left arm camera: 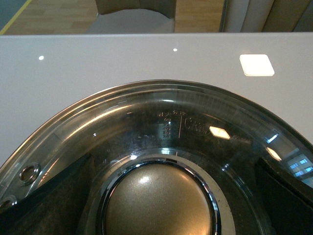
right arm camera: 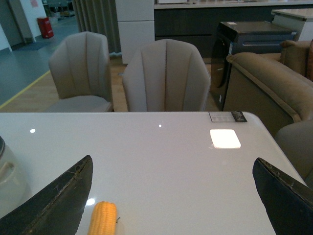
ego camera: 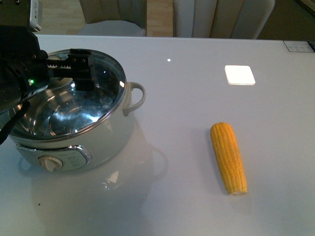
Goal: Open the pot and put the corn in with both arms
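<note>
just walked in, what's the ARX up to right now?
The left tool is over the pot, its fingers spread either side of the lid knob; in the left wrist view they do not look closed on it. The glass lid sits on the pot. The corn lies untouched on the table, on the pot's right. The right tool is open above the table near the corn, holding nothing.

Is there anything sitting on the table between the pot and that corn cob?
No. The front view shows only bare white table between the pot and the corn, with faint reflections.
</note>
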You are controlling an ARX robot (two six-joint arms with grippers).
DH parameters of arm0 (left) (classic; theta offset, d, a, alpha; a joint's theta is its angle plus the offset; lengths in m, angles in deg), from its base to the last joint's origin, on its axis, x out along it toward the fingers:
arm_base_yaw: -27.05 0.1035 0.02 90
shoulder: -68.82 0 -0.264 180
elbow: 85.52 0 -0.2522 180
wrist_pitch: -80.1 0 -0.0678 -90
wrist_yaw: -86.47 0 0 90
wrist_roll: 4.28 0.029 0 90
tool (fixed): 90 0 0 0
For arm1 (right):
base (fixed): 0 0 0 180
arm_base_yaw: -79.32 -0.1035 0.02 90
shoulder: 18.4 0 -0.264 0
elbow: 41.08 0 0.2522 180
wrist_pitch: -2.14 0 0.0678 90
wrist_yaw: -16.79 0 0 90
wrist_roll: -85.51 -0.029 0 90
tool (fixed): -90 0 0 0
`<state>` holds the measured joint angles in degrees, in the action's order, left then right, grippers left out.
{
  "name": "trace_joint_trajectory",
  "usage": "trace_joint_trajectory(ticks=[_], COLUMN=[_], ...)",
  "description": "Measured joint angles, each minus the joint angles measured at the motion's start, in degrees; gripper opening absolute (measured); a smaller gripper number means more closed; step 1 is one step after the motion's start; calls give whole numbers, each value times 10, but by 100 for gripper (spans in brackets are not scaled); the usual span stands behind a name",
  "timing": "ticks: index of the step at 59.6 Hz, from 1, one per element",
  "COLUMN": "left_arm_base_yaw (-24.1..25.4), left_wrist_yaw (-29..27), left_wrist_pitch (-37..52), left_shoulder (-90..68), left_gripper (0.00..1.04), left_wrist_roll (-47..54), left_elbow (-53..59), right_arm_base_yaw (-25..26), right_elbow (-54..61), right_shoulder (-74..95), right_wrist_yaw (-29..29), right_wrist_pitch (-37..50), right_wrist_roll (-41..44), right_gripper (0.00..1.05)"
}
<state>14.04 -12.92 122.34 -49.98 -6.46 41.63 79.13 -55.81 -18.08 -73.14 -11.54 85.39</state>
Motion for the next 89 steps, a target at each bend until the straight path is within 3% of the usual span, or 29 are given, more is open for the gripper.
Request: trace_joint_trajectory(ticks=[14,32,36,70,78,89], left_arm_base_yaw=[0,4,3,7,43,146], left_wrist_yaw=[0,-10,-15,-25,-9,45], left_wrist_pitch=[6,3,1,-73,-89,-79], left_shoulder=[-9,-12,-10,137,209,282], left_gripper=[95,49,43,43,43,43], left_wrist_roll=[-8,-22,-21,19,27,44], left_elbow=[-1,-7,-7,22,50,105], right_arm_base_yaw=[0,0,0,0,0,0], right_elbow=[0,0,0,0,0,0], right_shoulder=[0,0,0,0,0,0], right_wrist_yaw=[0,0,0,0,0,0], right_wrist_pitch=[0,0,0,0,0,0], right_wrist_roll=[0,0,0,0,0,0], right_gripper=[96,96,96,96,96,96])
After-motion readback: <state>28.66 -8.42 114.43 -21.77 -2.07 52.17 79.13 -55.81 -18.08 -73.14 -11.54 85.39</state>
